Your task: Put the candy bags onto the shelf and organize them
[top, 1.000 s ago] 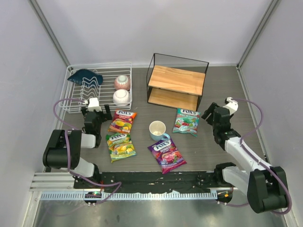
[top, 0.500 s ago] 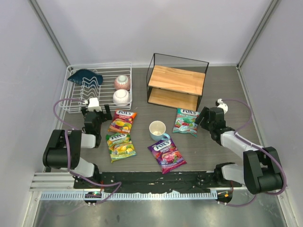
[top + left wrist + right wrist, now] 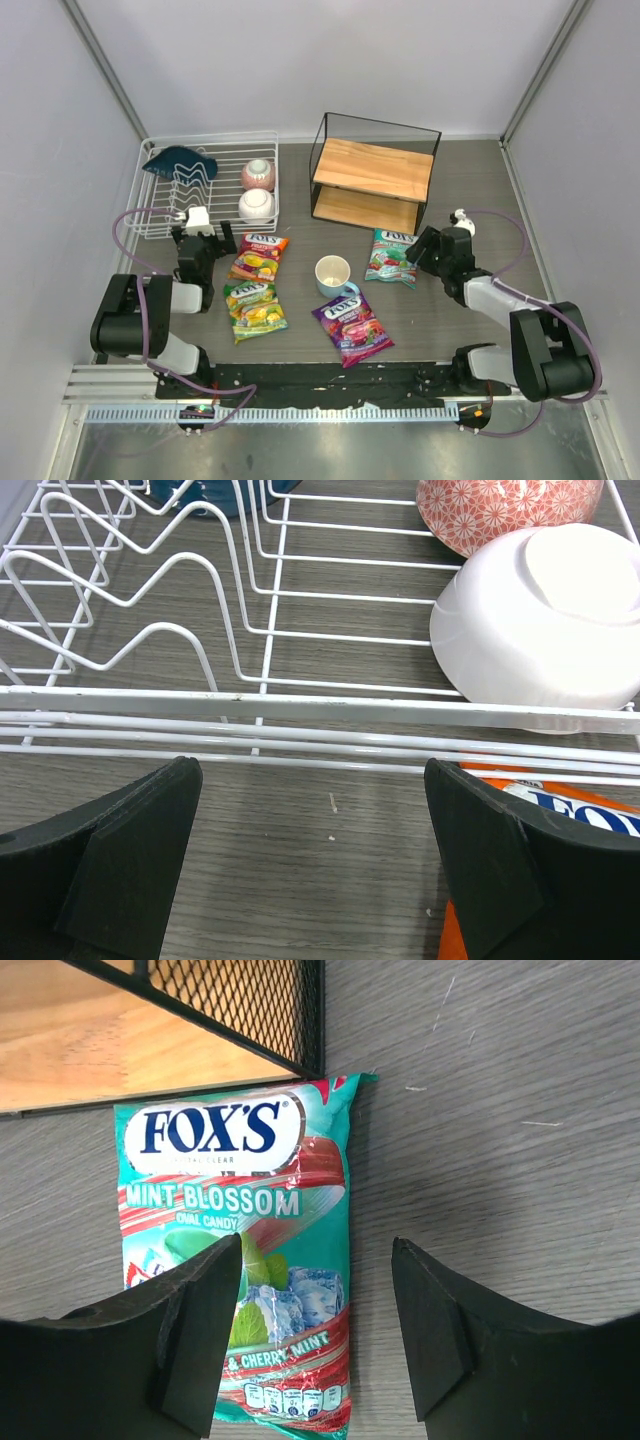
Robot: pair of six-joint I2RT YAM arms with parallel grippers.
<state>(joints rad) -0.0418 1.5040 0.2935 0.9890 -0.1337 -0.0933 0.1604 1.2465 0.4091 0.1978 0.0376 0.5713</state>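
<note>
While both boards of the shelf point(image 3: 372, 170) stand bare, no part of the task can be counted as done: all four candy bags lie flat on the table.

Right gripper point(image 3: 318, 1260): jaws apart, holding nothing. It is set low over the teal-green bag point(image 3: 230, 1190). Its left finger is over the bag's lower half and its right finger is over bare table, so the bag's right edge runs between them. Whether the fingertips touch the packet cannot be told from the wrist view. The top of this bag lies just ahead of the gripper, touching or nearly touching the corner post of the shelf, whose lower board shows ahead and to the left.

Left gripper point(image 3: 312, 780): jaws fully apart, nothing between them but table. The front rail of the white dish rack point(image 3: 160, 200) crosses directly ahead of it, with a white bowl point(image 3: 540, 620) beyond on the right. The orange-red bag point(image 3: 560, 800) lies beside its right finger. The top view shows the yellow-green bag point(image 3: 254, 308) behind that one, nearer the arm's base.

The purple bag point(image 3: 351, 325) lies between the two arms, well apart from either gripper, just behind a cup point(image 3: 333, 273).

Assessment: early stage. The teal-green bag appears to be the first pick. Four placements and the arranging on the boards are outstanding.
</note>
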